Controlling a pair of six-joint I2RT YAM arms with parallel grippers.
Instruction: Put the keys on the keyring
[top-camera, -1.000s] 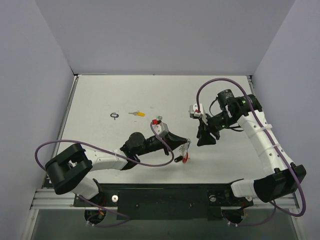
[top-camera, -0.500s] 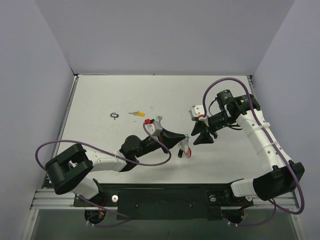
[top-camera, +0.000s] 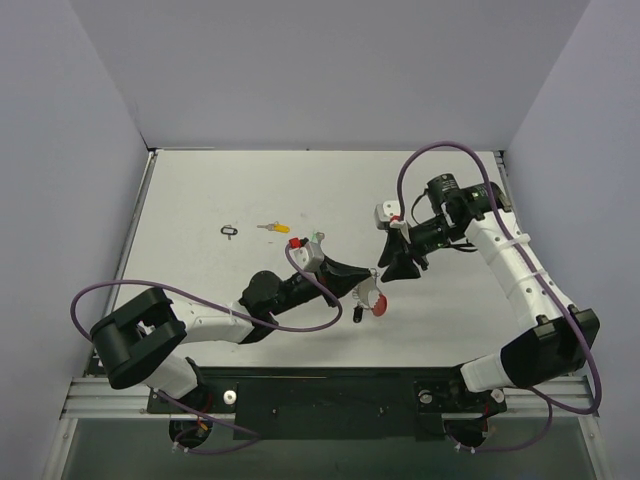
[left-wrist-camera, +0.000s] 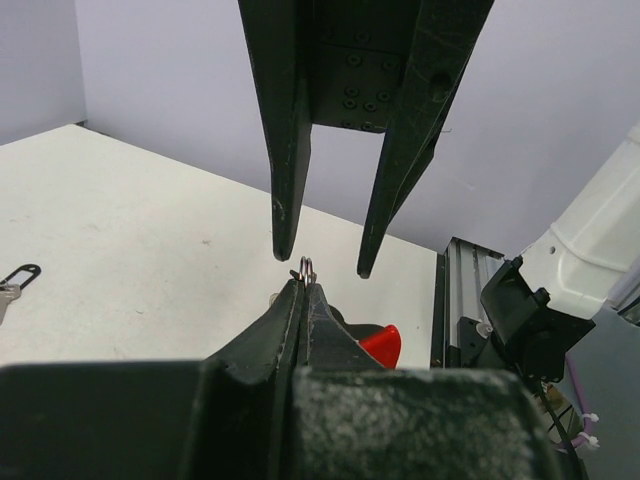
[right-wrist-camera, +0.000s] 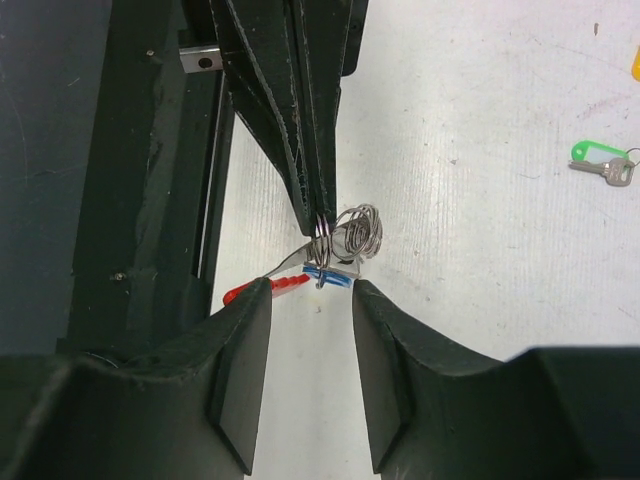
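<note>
My left gripper (left-wrist-camera: 305, 283) is shut on the silver keyring (left-wrist-camera: 306, 268), pinching the ring's edge at the fingertips. The keyring's red tag (top-camera: 378, 306) hangs just below it, above the table. In the right wrist view, the ring (right-wrist-camera: 322, 232) carries a beaded coil (right-wrist-camera: 360, 230) and a blue-tagged key (right-wrist-camera: 330, 277). My right gripper (right-wrist-camera: 312, 288) is open, its fingertips just short of the ring's free edge, squeezing nothing. Seen from above, the right gripper (top-camera: 386, 268) meets the left gripper (top-camera: 369, 277) tip to tip. A yellow-tagged key (top-camera: 272, 228) lies far left on the table and a green-tagged key (right-wrist-camera: 600, 160) lies apart.
A small black loop-shaped tag (top-camera: 230, 231) lies next to the yellow-tagged key. Something small and black (top-camera: 355, 315) hangs by the red tag. Grey walls close the table (top-camera: 200, 190) at the back and sides. Purple cables loop off both arms.
The right gripper has moved left and up to the left gripper's tip. The left gripper has shifted slightly up with the keyring still in it.
</note>
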